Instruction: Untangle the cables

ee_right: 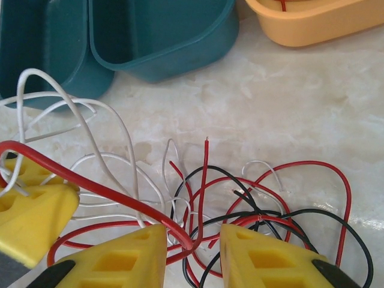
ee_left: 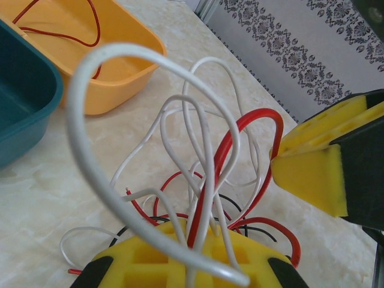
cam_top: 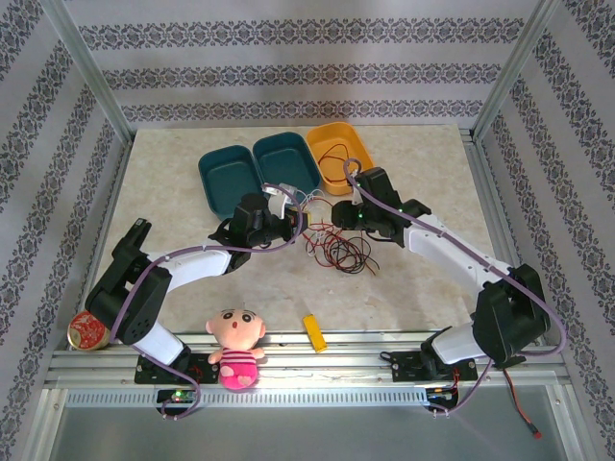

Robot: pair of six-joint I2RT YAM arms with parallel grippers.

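The cables are a tangle of thin red, black and white wires on the marble table, just in front of the bins. My left gripper is shut on white and red strands that rise in loops out of its yellow jaws. The right gripper hangs close beside it over the bundle. Its yellow fingers stand apart, with a red wire bent around the inner tip of the left finger and black and red loops lying beyond. The right gripper's yellow fingertip sits just right of the lifted loops.
Two teal bins and an orange tray holding a red wire stand behind the bundle. A doll, a can and a small yellow block lie near the front edge.
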